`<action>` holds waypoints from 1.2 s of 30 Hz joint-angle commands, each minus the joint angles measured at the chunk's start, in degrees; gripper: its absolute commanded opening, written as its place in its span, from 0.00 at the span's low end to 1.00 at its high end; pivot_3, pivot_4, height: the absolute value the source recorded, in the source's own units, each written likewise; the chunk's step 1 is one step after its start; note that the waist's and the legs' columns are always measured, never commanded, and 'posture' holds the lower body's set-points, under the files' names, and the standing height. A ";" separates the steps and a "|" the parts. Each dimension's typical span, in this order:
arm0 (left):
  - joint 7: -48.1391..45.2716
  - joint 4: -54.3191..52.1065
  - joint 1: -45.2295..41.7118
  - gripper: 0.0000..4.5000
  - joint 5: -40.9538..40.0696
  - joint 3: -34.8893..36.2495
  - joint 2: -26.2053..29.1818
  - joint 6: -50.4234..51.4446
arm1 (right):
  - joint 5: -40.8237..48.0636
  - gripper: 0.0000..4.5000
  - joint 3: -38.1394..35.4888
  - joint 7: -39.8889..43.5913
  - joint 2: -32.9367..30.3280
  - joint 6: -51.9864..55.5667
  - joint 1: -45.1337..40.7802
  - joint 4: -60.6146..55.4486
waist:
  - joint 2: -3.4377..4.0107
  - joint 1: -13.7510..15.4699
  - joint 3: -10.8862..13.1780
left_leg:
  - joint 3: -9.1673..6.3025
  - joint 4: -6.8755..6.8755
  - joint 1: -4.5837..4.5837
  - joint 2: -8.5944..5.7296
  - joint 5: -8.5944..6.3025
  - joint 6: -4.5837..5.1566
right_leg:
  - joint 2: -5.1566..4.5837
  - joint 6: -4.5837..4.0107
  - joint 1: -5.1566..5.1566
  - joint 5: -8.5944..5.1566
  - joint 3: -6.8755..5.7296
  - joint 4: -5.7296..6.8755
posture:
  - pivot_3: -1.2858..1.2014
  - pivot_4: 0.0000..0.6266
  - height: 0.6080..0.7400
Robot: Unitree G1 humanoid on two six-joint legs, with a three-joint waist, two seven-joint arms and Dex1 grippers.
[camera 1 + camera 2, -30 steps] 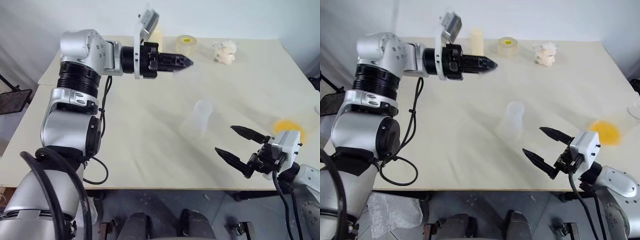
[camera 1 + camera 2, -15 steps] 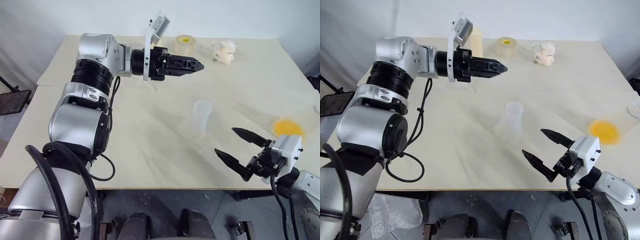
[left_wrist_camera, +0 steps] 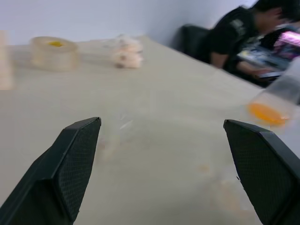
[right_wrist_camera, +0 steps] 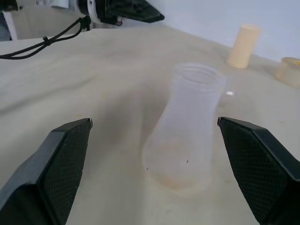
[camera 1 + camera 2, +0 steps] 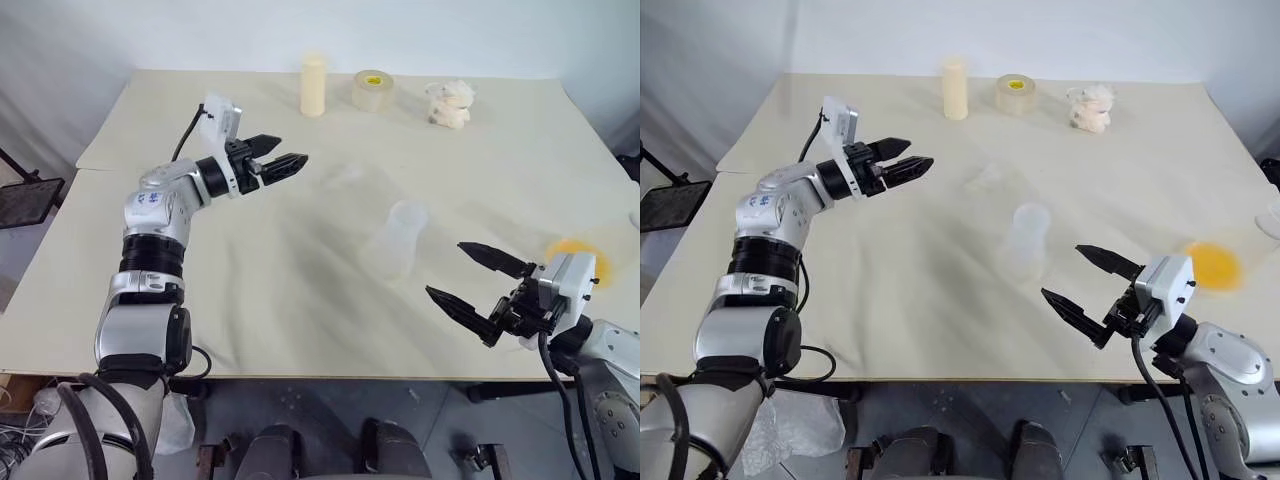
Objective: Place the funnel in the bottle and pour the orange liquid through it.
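Since a second ago my left tool (image 5: 285,161) swung down, now released beside the funnel (image 5: 343,176). Light, slippery, thin; I'd pinch its rim. Right tool (image 5: 468,274) gapes empty near the bottle (image 5: 397,237) mid-worktop (image 5: 300,290).

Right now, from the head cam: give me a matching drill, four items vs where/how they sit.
Items:
1. bottle
2. orange liquid
3. cream cylinder
4. left gripper

States:
A. far edge of the table, beside the tape roll
B. upright mid-table, mouth open
C. near the right table edge, past the right gripper
D. open, holding nothing

Pairs: 1-B, 2-C, 3-A, 4-D
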 commanded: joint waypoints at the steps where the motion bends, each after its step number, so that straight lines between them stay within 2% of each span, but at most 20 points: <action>1: 3.69 -1.40 1.67 0.99 2.18 0.50 2.95 -0.66 | 0.17 1.00 -0.30 0.78 -0.79 -0.46 -0.95 0.16 | 0.00 -0.02 0.00 | 0.01 0.00 0.00 0.00 0.00 0.00 | 0.00 0.00 0.00 0.00 0.00 0.00 | 0.52 0.24 1.00; 5: 3.52 0.16 3.11 0.99 5.48 -2.66 4.03 -2.20 | 0.08 1.00 -0.13 0.87 -0.62 -0.46 -0.85 0.10 | 0.00 0.08 0.00 | 0.07 0.00 0.03 0.00 0.00 0.00 | 0.00 0.00 0.00 0.00 -0.02 0.03 | 0.52 0.24 1.00; 12: 4.03 7.01 2.82 0.99 11.75 -7.33 2.41 -17.84 | -0.25 1.00 -0.67 -0.63 0.19 -0.41 0.94 -1.89 | -0.04 0.27 -0.03 | 0.14 0.05 0.00 -0.06 0.00 0.00 | -0.01 0.00 0.08 0.00 -0.04 0.01 | 0.52 0.24 1.00; 15: 6.25 14.78 0.61 0.99 15.17 -9.31 0.31 -26.18 | -0.08 1.00 -2.04 -1.94 1.04 -0.53 5.18 -4.93 | -0.06 0.45 -0.04 | 0.16 0.00 0.01 -0.05 0.00 0.00 | -0.01 0.00 0.08 0.00 -0.09 0.02 | 0.52 0.24 1.00; 18: 14.31 26.04 -4.30 0.99 17.74 -8.98 -1.68 -30.81 | -0.15 1.00 -2.48 -3.00 1.42 -0.60 6.89 -6.30 | -0.17 0.43 -0.05 | 0.28 0.02 -0.01 -0.09 0.00 0.00 | -0.01 0.00 0.09 0.00 -0.11 0.01 | 0.52 0.24 1.00; 24: 16.19 32.12 -8.09 0.99 19.06 -8.01 -2.88 -32.71 | 0.05 1.00 -3.60 -4.76 1.59 -0.56 8.61 -8.15 | -0.26 0.08 -0.09 | 0.34 -0.02 0.01 -0.06 0.00 0.01 | -0.01 0.01 0.05 0.00 -0.11 0.00 | 0.52 0.24 1.00; 36: 17.05 33.57 -8.70 0.99 19.29 -6.15 -1.90 -32.00 | -0.42 1.00 -3.19 -5.84 1.54 -0.69 8.55 -8.45 | -0.27 -0.02 -0.09 | 0.31 -0.03 0.00 -0.06 0.00 0.02 | -0.01 0.01 0.06 0.00 -0.11 -0.01 | 0.52 0.24 1.00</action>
